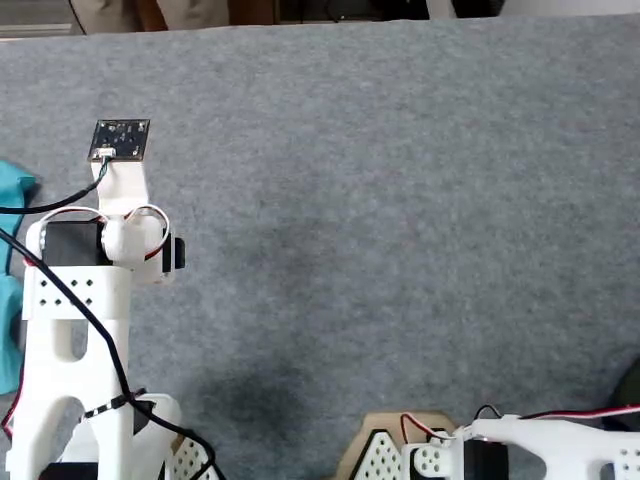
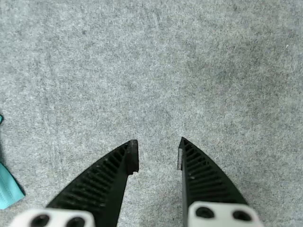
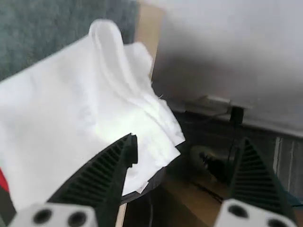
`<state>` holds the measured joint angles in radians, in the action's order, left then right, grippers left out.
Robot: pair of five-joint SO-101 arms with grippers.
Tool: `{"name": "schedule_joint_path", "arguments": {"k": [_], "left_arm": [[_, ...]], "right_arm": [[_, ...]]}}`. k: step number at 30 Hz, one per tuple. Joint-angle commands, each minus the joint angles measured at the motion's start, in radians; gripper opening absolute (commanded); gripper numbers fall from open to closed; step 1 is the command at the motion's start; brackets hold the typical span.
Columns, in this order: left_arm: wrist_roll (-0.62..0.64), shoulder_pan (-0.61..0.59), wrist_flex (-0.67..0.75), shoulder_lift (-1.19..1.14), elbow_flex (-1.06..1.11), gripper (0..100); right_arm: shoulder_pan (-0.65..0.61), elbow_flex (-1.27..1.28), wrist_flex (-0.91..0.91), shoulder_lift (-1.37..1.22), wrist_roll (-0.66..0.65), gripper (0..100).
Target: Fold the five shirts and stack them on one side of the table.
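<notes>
A teal shirt lies at the table's left edge, beside my left arm; a corner of the teal shirt lies on the felt in the left wrist view. My left gripper hangs open over bare grey felt, nothing between its black fingers. In the high view the left arm's wrist points toward the far side. My right gripper is open above a white shirt that lies crumpled at the table's edge. The right arm lies low along the near edge.
Grey felt covers the table from the middle to the right. Past the table's edge in the right wrist view are a wooden floor, cables and a pale wall.
</notes>
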<state>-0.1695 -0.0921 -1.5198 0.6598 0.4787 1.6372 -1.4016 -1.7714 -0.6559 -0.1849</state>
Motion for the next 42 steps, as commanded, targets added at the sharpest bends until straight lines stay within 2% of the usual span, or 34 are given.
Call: {"name": "schedule_joint_path", "arguments": {"k": [1, 5, 6, 10, 12, 15, 18, 21, 25, 29, 34, 38, 42], "left_arm": [[0.0, 0.009, 0.005, 0.022, -0.054, 15], [0.003, -0.002, 0.009, 0.021, -0.068, 15], [0.003, -0.017, 0.006, 0.021, -0.077, 15], [-0.005, -0.172, 0.009, 0.018, -0.123, 15], [-0.011, -0.293, 0.014, 0.016, -0.143, 15], [-0.084, -0.497, 0.058, 0.015, -0.16, 15], [-0.153, -0.709, 0.157, -0.005, -0.157, 16], [-0.167, -0.902, 0.258, -0.116, -0.181, 21], [-0.169, -1.076, 0.358, -0.357, -0.307, 21], [-0.163, -1.174, 0.359, -0.634, -0.554, 21], [-0.161, -1.257, 0.359, -0.963, -0.907, 21], [-0.161, -1.274, 0.365, -1.208, -1.142, 21], [-0.161, -1.261, 0.368, -1.465, -1.338, 21]], "right_arm": [[-0.038, -0.001, -0.015, 0.148, 0.08, 23.1], [-0.151, -0.001, -0.015, 0.211, 0.133, 2.7], [-0.194, 0.005, -0.015, 0.226, 0.135, 0.1], [-0.386, 0.139, -0.017, 0.297, 0.141, 6.9], [-0.483, 0.259, -0.017, 0.351, 0.141, 7.6], [-0.648, 0.483, -0.017, 0.455, 0.141, 7.6], [-0.849, 0.719, -0.015, 0.575, 0.141, 7.6], [-1.079, 0.923, -0.012, 0.694, 0.141, 7.6], [-1.395, 1.087, 0.02, 0.799, 0.219, 7.6], [-1.632, 1.135, 0.123, 0.814, 0.33, 7.9], [-1.824, 1.152, 0.215, 0.771, 0.388, 7.9], [-1.906, 1.15, 0.224, 0.711, 0.407, 8.0], [-1.934, 1.152, 0.224, 0.647, 0.439, 7.8]]}}
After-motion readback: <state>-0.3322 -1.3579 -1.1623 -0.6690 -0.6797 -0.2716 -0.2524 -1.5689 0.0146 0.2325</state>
